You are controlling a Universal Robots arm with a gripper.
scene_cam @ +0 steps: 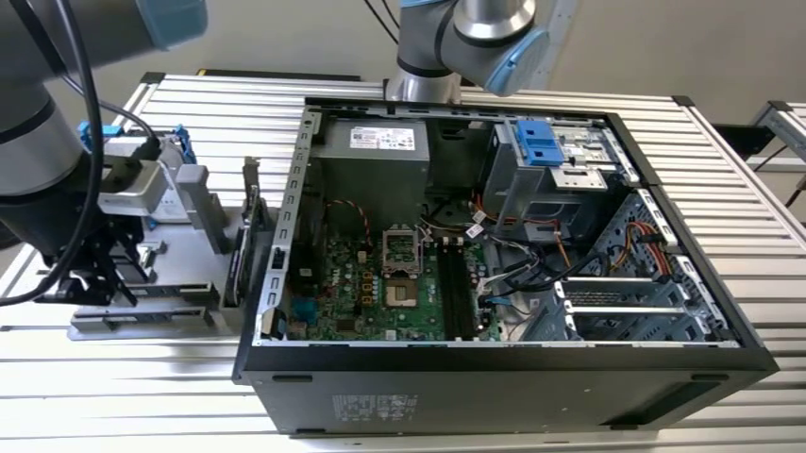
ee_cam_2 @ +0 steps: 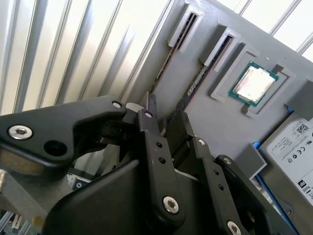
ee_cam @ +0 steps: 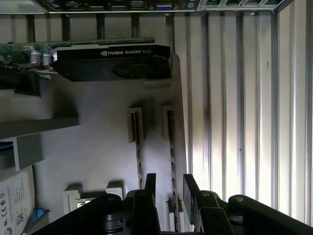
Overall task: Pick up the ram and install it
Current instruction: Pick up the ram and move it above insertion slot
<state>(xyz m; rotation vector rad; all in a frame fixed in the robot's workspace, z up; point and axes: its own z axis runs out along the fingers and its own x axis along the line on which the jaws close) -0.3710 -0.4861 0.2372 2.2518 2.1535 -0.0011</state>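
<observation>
Open computer case (scene_cam: 504, 387) on slatted table (scene_cam: 126, 401). Inside case: green motherboard (scene_cam: 365, 293), grey power supply (scene_cam: 372, 151), blue drive bracket (scene_cam: 539, 142). Beside case, on exterior view's left: grey fixture tray (scene_cam: 183, 255) holding expansion card (ee_cam: 112, 61), processor chip (ee_cam_2: 254, 83), probably hard drive (ee_cam_2: 296, 144).

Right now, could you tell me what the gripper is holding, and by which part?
Nothing is held: the gripper is open, its fingers on either side of the ram, which stands in the grey holder.
</observation>
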